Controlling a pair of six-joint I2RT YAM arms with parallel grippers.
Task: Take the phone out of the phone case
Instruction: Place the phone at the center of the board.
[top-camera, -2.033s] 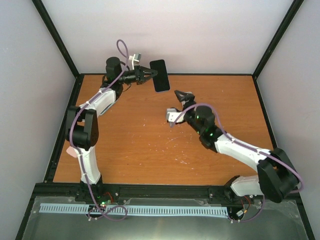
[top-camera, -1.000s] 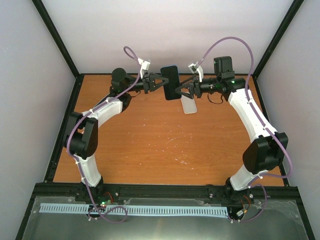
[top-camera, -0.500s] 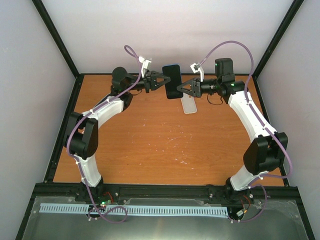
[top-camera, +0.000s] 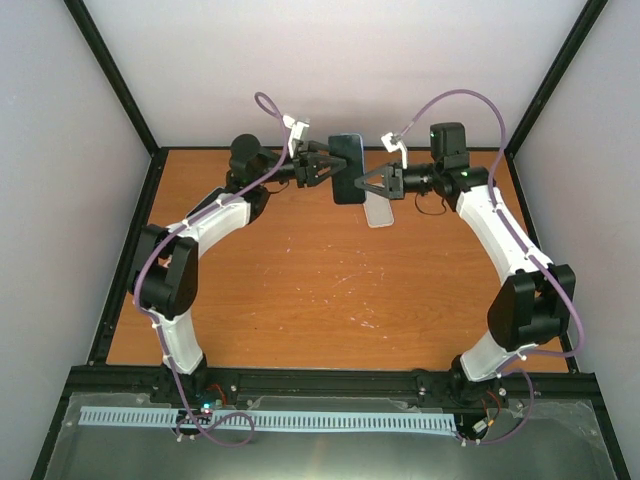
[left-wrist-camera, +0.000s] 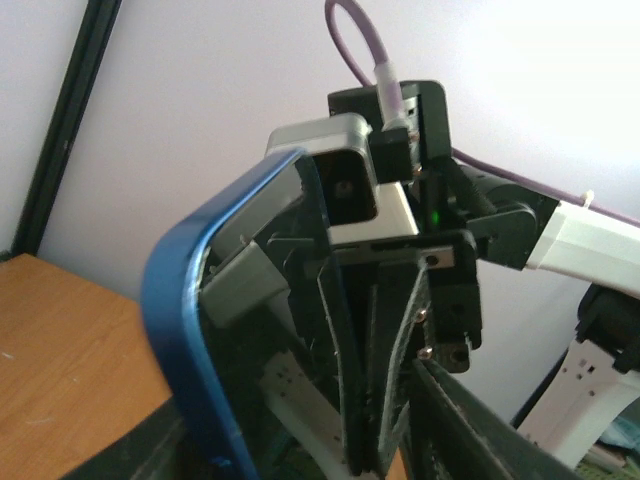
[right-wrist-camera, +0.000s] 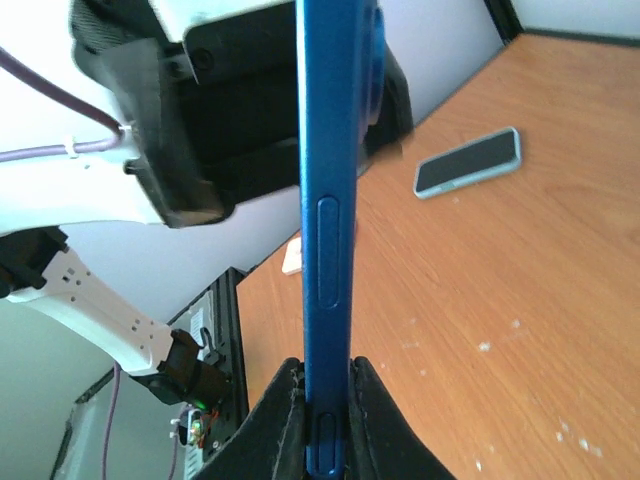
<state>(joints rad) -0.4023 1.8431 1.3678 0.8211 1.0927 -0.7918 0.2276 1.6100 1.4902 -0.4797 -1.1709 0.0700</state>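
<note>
Step in hand (my read): passing the phone from the left pincer to the right. The blue-edged phone (top-camera: 347, 166) is up in the air over the far end of the bench (top-camera: 300, 300), between the two arms.

Right pincer (right-wrist-camera: 325, 370) is clamped across its thin edge, one finger on each face (side-button strip shows just above the grip). Left pincer (top-camera: 324, 168) sits at the opposite edge. I can't tell whether it's closed on the phone or only touching it.

Also can't tell if the phone is in a case or bare.

Count:
- 1 blue-edged phone
- 1 pale-rimmed, dark-faced handset (right-wrist-camera: 468, 163), flat on the bench, apart from both pincers
- 2 pincers

Next move: the left pincer lets go and the right one lays the phone on the bench.
</note>
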